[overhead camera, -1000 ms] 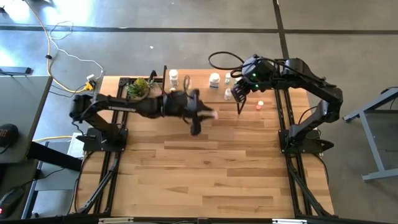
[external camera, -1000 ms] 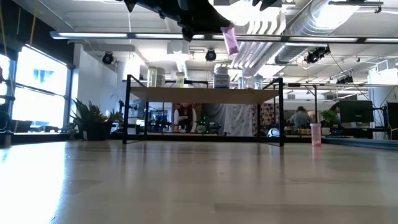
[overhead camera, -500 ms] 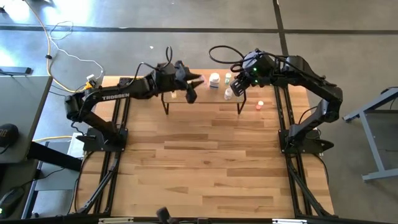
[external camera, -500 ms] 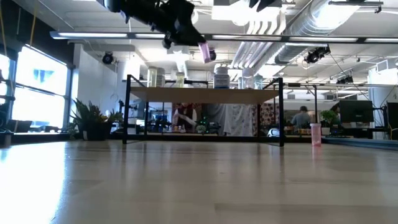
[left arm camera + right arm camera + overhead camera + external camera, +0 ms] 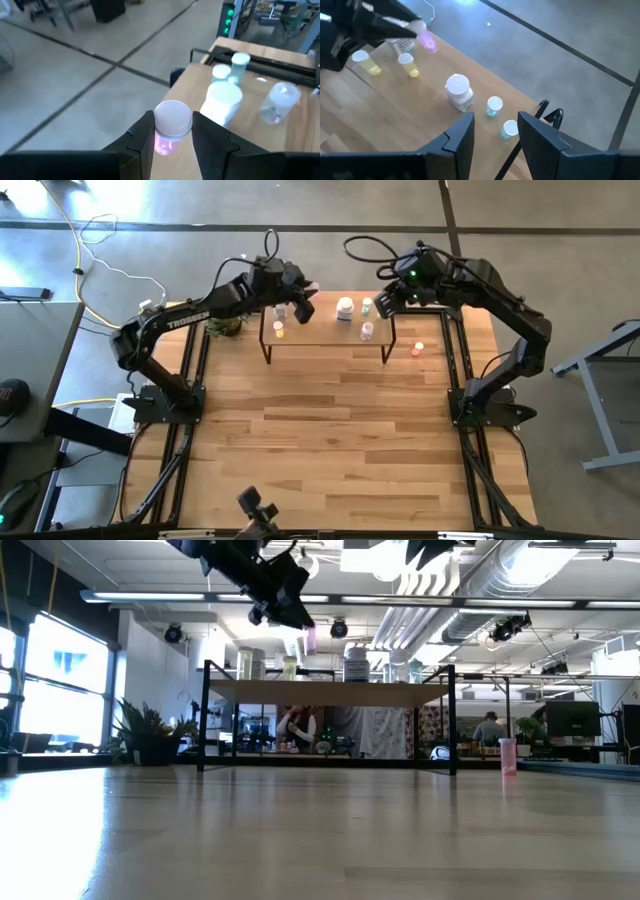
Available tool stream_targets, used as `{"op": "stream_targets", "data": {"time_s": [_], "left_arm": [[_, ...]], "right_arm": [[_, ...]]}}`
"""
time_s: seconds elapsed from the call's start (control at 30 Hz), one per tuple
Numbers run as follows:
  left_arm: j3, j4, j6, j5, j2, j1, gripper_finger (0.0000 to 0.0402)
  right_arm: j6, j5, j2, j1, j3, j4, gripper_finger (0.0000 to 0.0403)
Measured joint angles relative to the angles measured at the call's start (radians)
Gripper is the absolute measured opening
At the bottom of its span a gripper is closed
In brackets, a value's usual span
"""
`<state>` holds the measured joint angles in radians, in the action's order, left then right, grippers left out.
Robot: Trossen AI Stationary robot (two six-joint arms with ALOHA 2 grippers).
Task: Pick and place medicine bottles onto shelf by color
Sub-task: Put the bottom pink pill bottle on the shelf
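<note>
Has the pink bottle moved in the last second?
Yes. Held in the left end effector, the pink bottle has travelled from in front of the shelf to above its back-left part.

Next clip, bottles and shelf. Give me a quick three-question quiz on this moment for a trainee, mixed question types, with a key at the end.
1. True or false: the left gripper is shut on the pink bottle.
2. Where is the pink bottle in the low view? A) standing on the tabletop B) held in the air above the shelf C) lying under the shelf
3. Fill in: the right gripper holds nothing; its fingers are ____.

Key
1. True: both fingers press the bottle's sides in the left wrist view.
2. B: it hangs from the gripper, above the shelf board.
3. Open: a clear gap shows between them, with the large white bottle standing on the shelf beyond.
</note>
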<state>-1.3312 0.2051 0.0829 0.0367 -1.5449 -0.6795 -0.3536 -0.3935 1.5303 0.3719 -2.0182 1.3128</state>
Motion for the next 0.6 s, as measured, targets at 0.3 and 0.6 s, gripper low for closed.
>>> {"op": "stream_targets", "data": {"time_s": [0.3,0.6], "left_arm": [[-0.001,0.004,-0.027,0.001,-0.084,0.046,0.0103],[-0.001,0.01,-0.028,0.024,-0.132,0.048,0.0104]], "right_arm": [[0.02,0.002,0.0,0.034,0.0,0.0,0.0142],[0.013,0.027,0.0,0.034,0.0,-0.001,0.0142]]}}
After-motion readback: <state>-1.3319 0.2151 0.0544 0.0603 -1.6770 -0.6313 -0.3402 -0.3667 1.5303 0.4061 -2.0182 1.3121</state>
